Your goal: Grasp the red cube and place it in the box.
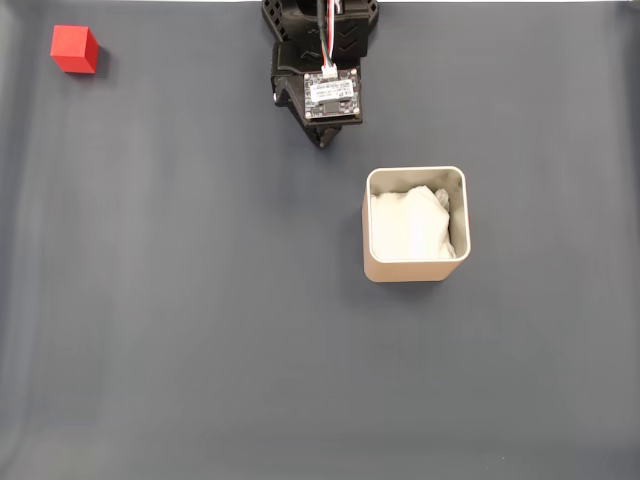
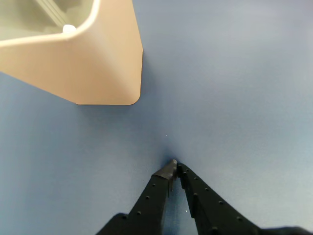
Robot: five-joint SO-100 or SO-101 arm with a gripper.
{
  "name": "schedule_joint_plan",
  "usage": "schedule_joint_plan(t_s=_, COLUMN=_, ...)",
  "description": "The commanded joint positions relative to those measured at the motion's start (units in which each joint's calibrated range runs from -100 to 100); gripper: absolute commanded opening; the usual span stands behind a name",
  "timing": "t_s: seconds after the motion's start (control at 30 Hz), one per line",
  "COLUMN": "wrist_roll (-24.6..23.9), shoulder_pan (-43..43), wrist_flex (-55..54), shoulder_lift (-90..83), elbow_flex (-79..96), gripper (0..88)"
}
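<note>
Matte red cube (image 1: 74, 49), smooth beige box (image 1: 414, 268) with crumpled white padding (image 1: 408, 226)

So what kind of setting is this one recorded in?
Probably a tabletop test bench: a plain dark grey mat, with only a red cube, a padded beige box, and the arm's shut gripper.

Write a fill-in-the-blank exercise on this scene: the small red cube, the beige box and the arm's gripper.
1. In the fixed view, the small matte red cube sits in the top ____ corner of the dark grey mat.
2. The beige square box with rounded corners holds crumpled ____ padding.
3. In the wrist view, the black two-finger gripper has its jaws ____, holding nothing.

Missing words: left; white; shut
</note>
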Motion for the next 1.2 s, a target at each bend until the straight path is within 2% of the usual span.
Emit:
schedule_joint_plan(t_s=0.0, wrist_roll=-0.34, shoulder_pan=-0.09, wrist_flex=1.22, shoulder_lift=-0.45, elbow_flex=0.64, gripper=0.8)
schedule_joint_plan(t_s=1.17, wrist_roll=-0.34, shoulder_pan=0.26, wrist_flex=1.06, shoulder_lift=-0.45, elbow_flex=0.64, gripper=1.3)
